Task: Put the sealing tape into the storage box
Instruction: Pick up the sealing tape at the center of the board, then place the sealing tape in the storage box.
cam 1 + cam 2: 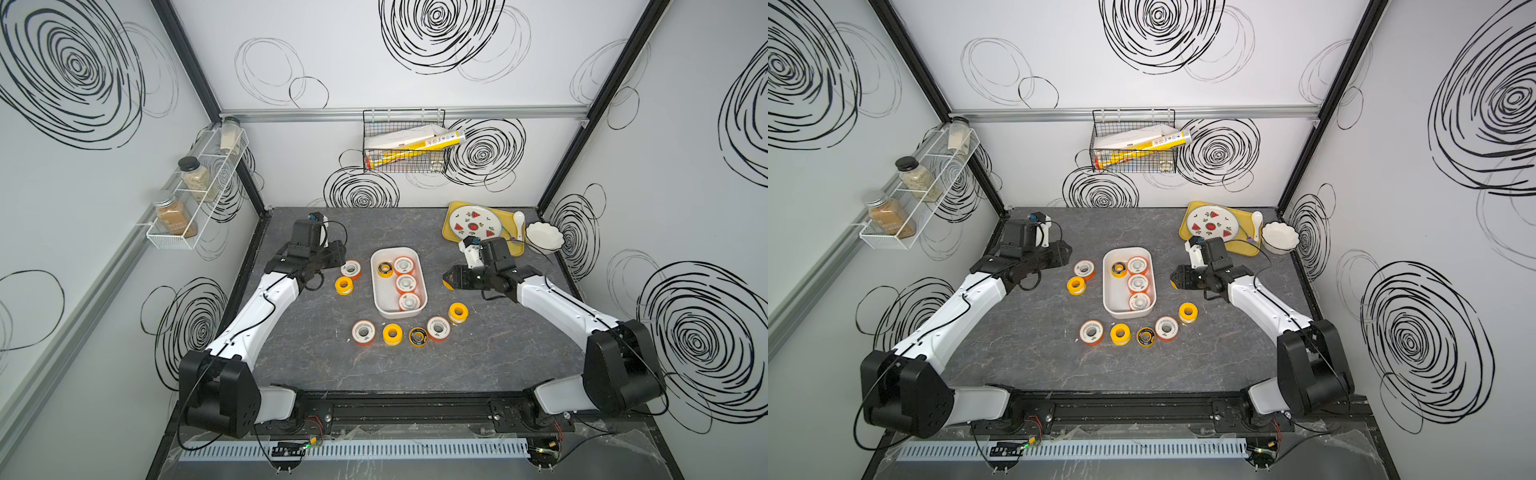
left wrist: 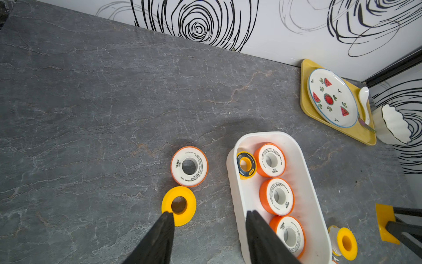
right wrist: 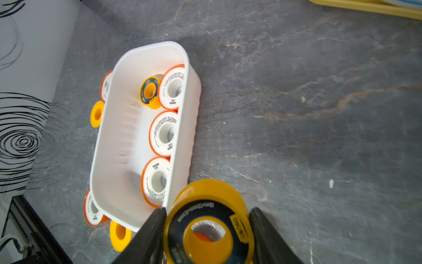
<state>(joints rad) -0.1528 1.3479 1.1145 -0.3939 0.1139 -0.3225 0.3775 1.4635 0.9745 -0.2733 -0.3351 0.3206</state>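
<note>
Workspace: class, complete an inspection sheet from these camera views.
Surface: dark grey marbled tabletop, few white specks.
Job's things: white rectangular plastic storage box holds four round tape spools; seven spools lie outside.
Clutter: yellow tray with watermelon plate, white spoon; white scalloped bowl beside.
Grippers: left gripper open, empty; right gripper shut on black-faced yellow spool.
Cables: black cables run along both arms.
Surroundings: swirl-patterned walls, wire basket, jar rack.
</note>
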